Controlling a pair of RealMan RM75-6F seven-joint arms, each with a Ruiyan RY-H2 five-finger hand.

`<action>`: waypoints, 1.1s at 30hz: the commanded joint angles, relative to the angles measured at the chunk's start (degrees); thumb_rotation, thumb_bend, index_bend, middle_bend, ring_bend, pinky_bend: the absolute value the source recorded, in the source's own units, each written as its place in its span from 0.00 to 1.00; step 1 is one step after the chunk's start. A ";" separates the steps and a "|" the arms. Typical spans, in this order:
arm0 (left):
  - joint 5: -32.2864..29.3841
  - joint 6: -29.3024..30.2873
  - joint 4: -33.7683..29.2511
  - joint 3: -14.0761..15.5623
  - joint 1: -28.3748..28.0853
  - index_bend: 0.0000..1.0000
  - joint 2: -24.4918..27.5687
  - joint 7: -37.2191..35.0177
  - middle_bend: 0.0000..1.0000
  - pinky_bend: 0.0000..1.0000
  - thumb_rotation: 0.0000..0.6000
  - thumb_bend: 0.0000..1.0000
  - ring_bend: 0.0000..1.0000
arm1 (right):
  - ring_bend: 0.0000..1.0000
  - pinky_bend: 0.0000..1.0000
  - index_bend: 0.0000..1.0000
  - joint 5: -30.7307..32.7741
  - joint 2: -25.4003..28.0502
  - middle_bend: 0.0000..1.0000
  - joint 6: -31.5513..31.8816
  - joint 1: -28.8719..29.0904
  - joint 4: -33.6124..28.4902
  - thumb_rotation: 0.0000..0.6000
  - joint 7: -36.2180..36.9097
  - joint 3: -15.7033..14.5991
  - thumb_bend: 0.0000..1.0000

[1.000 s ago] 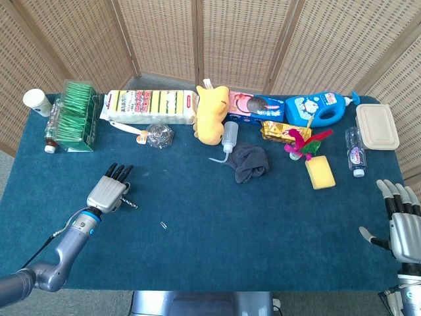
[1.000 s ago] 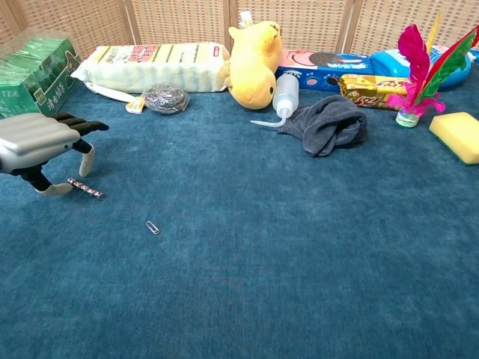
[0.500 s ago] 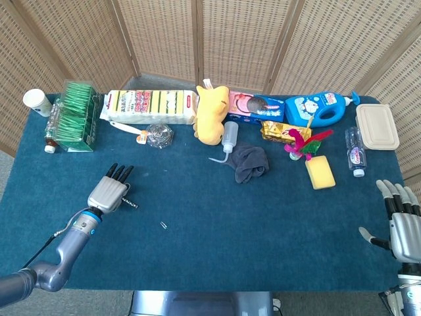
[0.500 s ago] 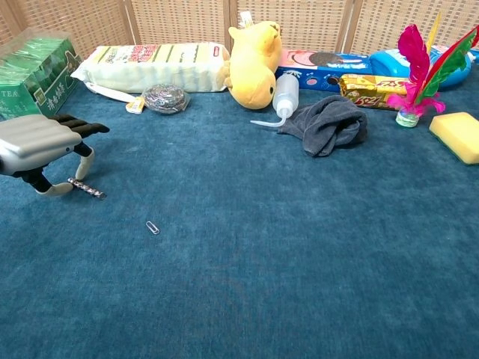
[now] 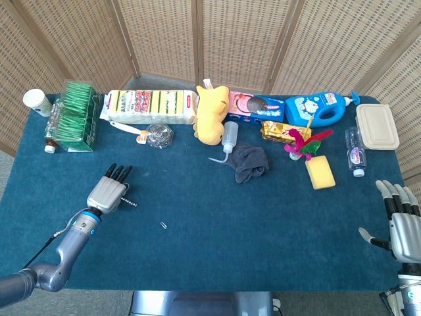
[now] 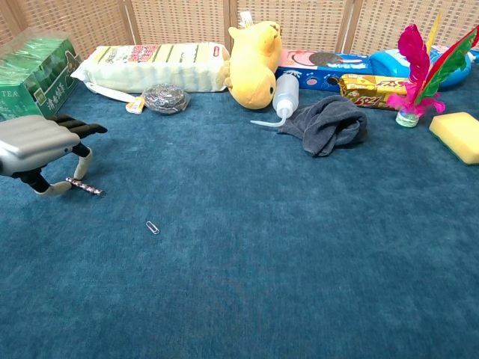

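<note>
My left hand (image 5: 108, 193) (image 6: 39, 143) hovers low over the blue cloth at the front left, palm down, three fingers stretched forward and the index finger bent down toward the thumb. Its thumb tip rests on the cloth beside the left end of a small dark beaded strip (image 6: 85, 187) (image 5: 129, 201); I cannot tell whether they touch. A paper clip (image 6: 153, 227) (image 5: 163, 225) lies to the right of the strip, apart from the hand. My right hand (image 5: 401, 224) is at the front right table edge with fingers spread and nothing in it; the chest view does not show it.
Along the back stand a green tea box (image 5: 74, 115), a sponge pack (image 5: 151, 106), a steel scourer (image 5: 159, 135), a yellow plush (image 5: 212, 113), a squeeze bottle (image 5: 229, 137), a grey cloth (image 5: 251, 162), a yellow sponge (image 5: 320, 172) and a blue detergent bottle (image 5: 319, 110).
The left hand and the beaded strip have shifted very slightly; the right hand has stayed put.
</note>
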 commanded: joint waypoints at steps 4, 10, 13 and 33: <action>0.71 0.82 -0.81 0.15 0.07 0.51 0.49 -0.08 0.00 0.00 1.00 0.72 0.00 | 0.00 0.00 0.00 -0.05 0.10 0.00 0.03 -0.02 -0.04 1.00 0.23 -0.01 0.09; 2.26 2.74 -2.84 0.23 0.12 0.52 1.96 0.71 0.00 0.00 1.00 0.72 0.00 | 0.00 0.00 0.00 -0.09 0.21 0.00 0.04 -0.02 -0.11 1.00 0.47 0.00 0.09; 2.87 3.65 -4.17 0.19 0.15 0.52 2.87 1.26 0.00 0.00 1.00 0.72 0.00 | 0.00 0.00 0.00 -0.12 0.25 0.00 0.08 -0.04 -0.13 1.00 0.60 0.00 0.09; 11.02 11.33 -28.50 0.06 -0.56 0.52 15.15 15.77 0.00 0.00 1.00 0.72 0.00 | 0.00 0.00 0.00 -0.52 1.37 0.00 0.96 -0.47 -0.72 1.00 2.68 0.20 0.09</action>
